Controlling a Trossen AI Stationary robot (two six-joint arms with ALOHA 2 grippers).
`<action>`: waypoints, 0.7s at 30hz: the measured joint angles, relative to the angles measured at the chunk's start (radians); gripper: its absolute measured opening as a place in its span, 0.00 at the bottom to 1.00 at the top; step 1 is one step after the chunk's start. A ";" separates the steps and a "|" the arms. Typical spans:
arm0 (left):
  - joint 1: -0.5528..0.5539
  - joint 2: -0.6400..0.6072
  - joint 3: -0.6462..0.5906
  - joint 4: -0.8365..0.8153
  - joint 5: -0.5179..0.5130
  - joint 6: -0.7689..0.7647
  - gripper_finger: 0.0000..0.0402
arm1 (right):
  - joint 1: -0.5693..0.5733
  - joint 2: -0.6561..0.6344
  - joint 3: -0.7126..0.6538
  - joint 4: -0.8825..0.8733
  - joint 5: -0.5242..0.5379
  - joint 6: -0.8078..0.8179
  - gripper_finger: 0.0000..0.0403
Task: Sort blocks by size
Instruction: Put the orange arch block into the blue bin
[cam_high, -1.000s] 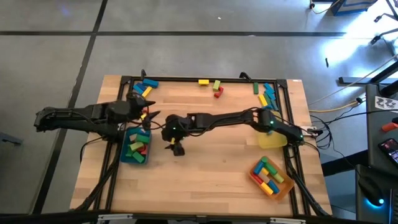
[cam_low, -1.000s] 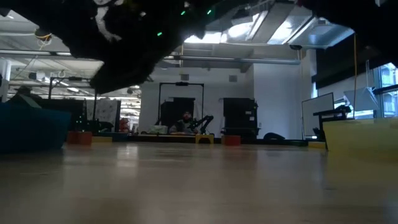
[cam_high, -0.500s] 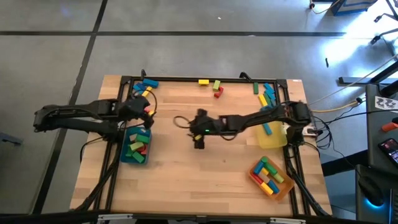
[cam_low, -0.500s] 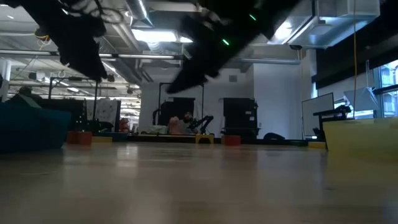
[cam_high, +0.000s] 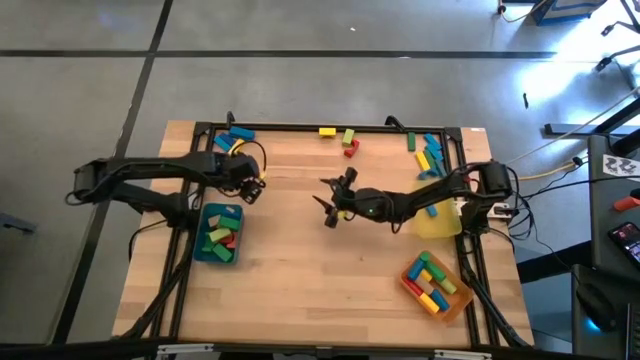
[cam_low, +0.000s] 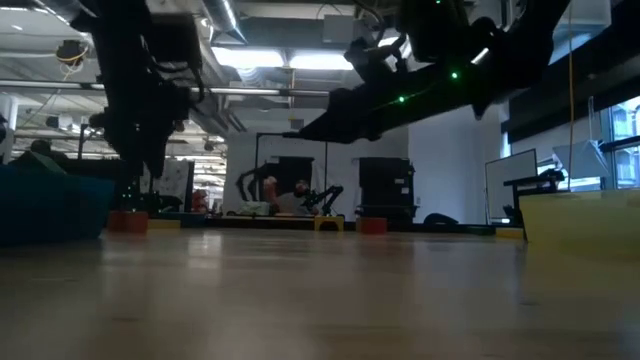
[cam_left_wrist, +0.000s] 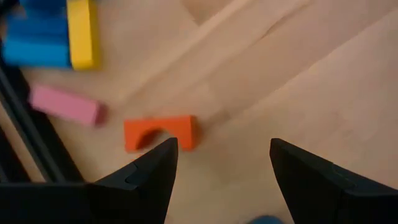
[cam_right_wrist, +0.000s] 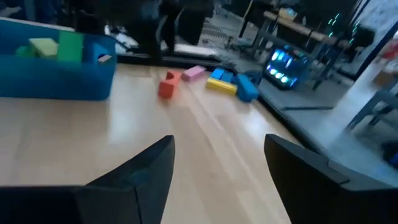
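Loose blocks lie along the table's far edge: a left group (cam_high: 232, 140), a middle group (cam_high: 340, 137) and a right group (cam_high: 428, 152). My left gripper (cam_high: 254, 186) is open and points steeply down beside the teal tray's (cam_high: 205, 250) far end. In its wrist view, an orange arch block (cam_left_wrist: 158, 132), a pink bar (cam_left_wrist: 65, 104) and a yellow bar (cam_left_wrist: 82, 34) lie flat on the wood just ahead of its fingers. My right gripper (cam_high: 328, 200) is open over mid-table. It points almost level toward the table's left, with nothing between its fingers.
The teal tray (cam_right_wrist: 56, 81) holds several blocks. A yellow tray (cam_high: 438, 222) stands at the right edge. An orange tray (cam_high: 435, 282) with several blocks sits near the front right. Bare wood stretches across the middle and front of the table. Black frame rails run along its sides.
My right gripper has drawn back from beside the teal tray toward the table's right and has tipped up from pointing down to nearly level. My left gripper has moved a little toward the right, come down and tipped to point steeply down.
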 joint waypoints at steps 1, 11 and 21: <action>0.007 0.019 0.000 -0.002 0.024 -0.022 0.60 | -0.002 0.000 0.000 0.011 -0.009 -0.019 0.62; 0.023 0.188 0.000 -0.034 0.072 -0.106 0.60 | -0.046 0.000 0.000 -0.029 -0.166 -0.072 0.62; 0.074 0.300 -0.001 0.008 -0.026 -0.067 0.60 | -0.044 0.000 0.000 -0.095 -0.167 0.037 0.62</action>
